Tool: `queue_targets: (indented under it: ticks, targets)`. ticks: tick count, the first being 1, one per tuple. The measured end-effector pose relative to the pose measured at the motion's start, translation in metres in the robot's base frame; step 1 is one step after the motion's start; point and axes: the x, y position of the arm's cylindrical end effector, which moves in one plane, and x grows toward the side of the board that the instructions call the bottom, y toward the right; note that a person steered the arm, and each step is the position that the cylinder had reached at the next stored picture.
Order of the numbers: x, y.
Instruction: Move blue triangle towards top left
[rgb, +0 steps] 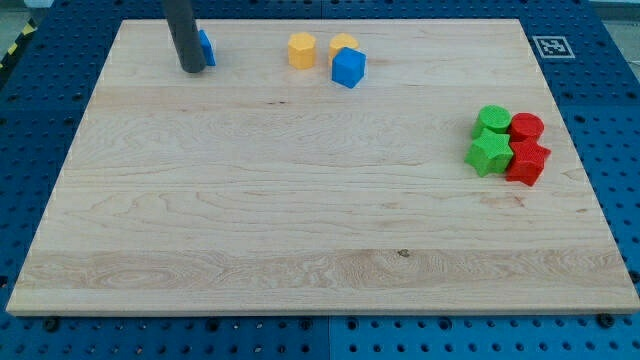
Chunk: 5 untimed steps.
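Note:
The blue triangle (206, 47) lies near the board's top left, mostly hidden behind my rod; only its right part shows. My tip (191, 69) rests on the wooden board (300, 200) at the triangle's lower left side, touching or nearly touching it. The rod comes down from the view's top.
A blue cube (348, 67) sits at top centre, with a yellow hexagonal block (301, 50) to its left and a second yellow block (343, 43) behind it. At the right, two green blocks (489, 139) and two red blocks (526, 148) form a tight cluster.

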Motion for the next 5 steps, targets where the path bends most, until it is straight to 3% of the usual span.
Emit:
queue_targets:
  ticks: [2,3,5]
  targets:
    - [0.001,0.049]
    - [-0.016,0.007]
    - [-0.018,0.007]
